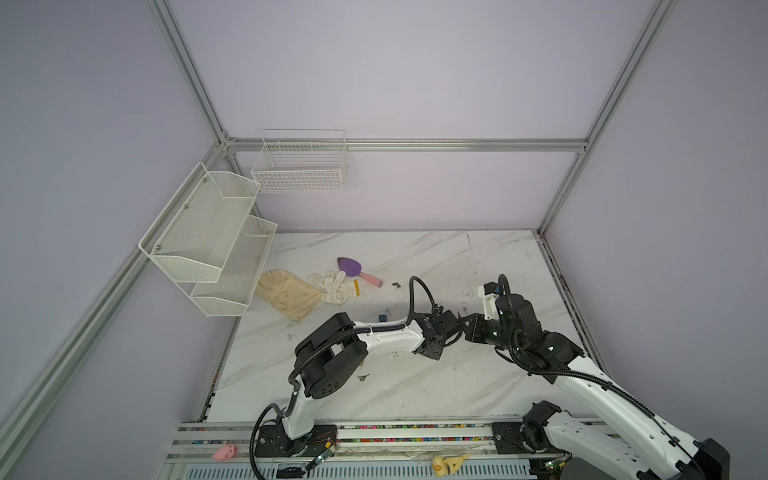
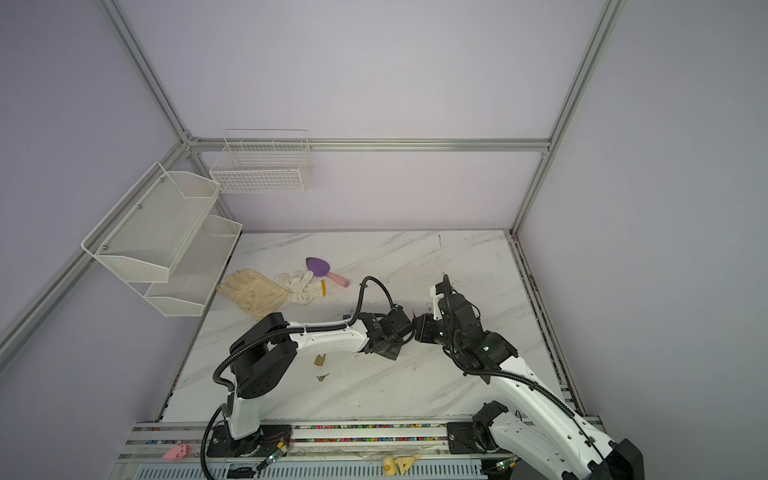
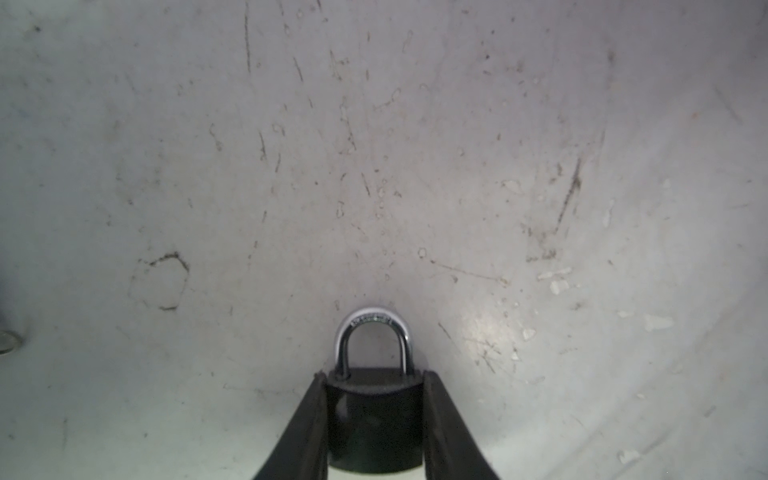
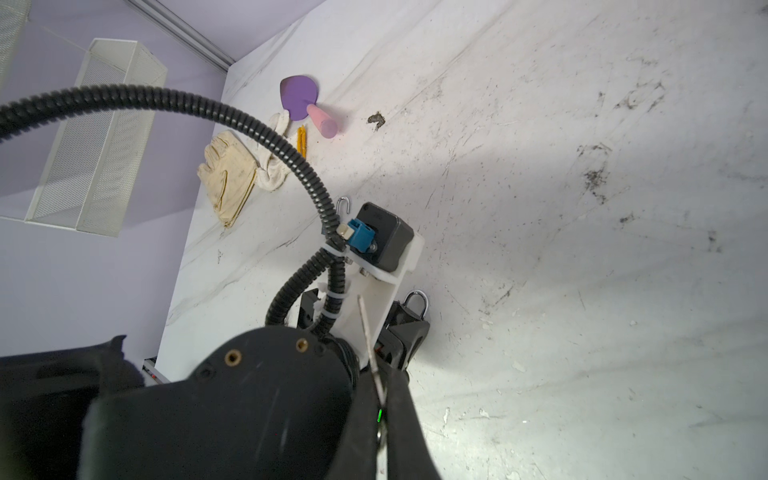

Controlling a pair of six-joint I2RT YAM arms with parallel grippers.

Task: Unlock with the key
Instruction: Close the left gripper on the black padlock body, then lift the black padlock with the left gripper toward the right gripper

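The left gripper (image 3: 374, 376) clamped the padlock (image 3: 374, 419) by its black body, just right of centre in the lower half of both top views, while the right gripper (image 4: 380, 386) beside it pinched the key (image 4: 368, 332) tight.

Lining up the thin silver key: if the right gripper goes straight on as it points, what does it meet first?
Probably the white plastic camera bracket on the left wrist: the thin silver key in the right gripper aims at it, not at the black steel-shackled padlock beside it. Depth is unclear.
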